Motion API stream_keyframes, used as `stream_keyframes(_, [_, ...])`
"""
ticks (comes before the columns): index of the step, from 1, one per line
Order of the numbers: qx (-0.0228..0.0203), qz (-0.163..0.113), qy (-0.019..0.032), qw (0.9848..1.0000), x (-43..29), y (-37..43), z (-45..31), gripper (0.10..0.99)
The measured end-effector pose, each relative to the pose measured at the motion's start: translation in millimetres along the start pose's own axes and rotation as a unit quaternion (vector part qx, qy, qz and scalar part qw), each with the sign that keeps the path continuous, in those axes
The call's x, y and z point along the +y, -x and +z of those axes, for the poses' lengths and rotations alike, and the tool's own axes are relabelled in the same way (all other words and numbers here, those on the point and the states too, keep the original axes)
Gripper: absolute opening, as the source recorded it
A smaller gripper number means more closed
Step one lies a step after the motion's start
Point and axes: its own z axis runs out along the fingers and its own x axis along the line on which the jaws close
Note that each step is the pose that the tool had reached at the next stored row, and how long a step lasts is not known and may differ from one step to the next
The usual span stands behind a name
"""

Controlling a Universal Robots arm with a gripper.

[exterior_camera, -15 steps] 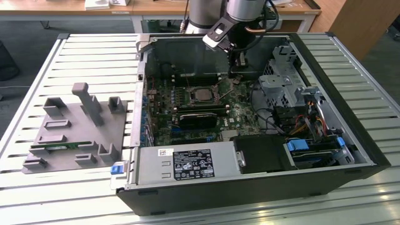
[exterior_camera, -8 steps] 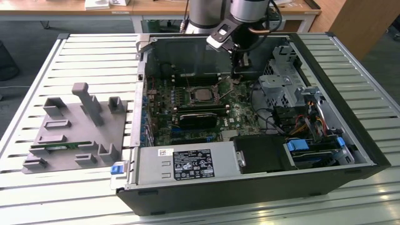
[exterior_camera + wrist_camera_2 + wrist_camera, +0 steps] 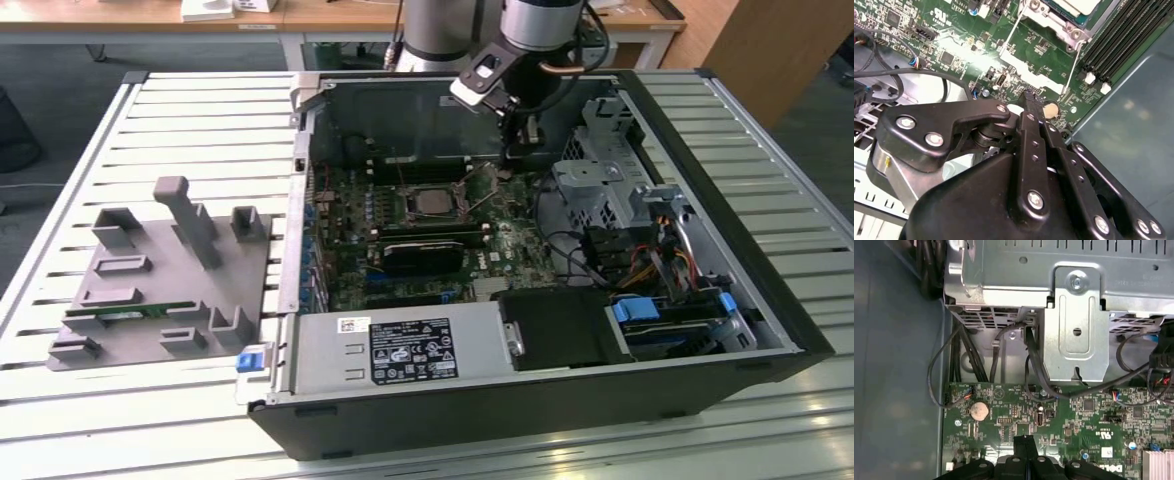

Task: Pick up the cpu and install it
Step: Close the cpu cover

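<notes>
Nearest lies the silver boxy power supply [image 3: 400,350]; leftmost the grey plastic fixture [image 3: 147,290], then the small flat silver-topped square cpu [image 3: 430,203] socketed on the green motherboard [image 3: 514,245], then the black gripper [image 3: 518,148], closed on nothing. Probably light, stiff and fragile, the cpu suits an edge grip; the first wrist view shows fingertips [image 3: 1020,447] touching, unclear in the exterior view.

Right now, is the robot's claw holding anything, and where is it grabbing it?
Nothing. The gripper is shut with nothing between its jaws, over the motherboard; the cpu lies on that board, apart from it.
</notes>
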Motion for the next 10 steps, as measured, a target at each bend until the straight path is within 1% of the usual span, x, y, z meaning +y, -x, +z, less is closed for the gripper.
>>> stream_keyframes(3, [-0.0002, 0.0, 0.0, 1.0, 1.6, -0.1, 3.2, 0.106])
stream_keyframes(8, [-0.0003, 0.0, -0.0013, 1.0, 1.7, -0.3, 11.6, 0.106])
stream_keyframes(10, [-0.0003, 0.0, -0.0016, 1.0, 0.9, -0.3, 12.3, 0.106])
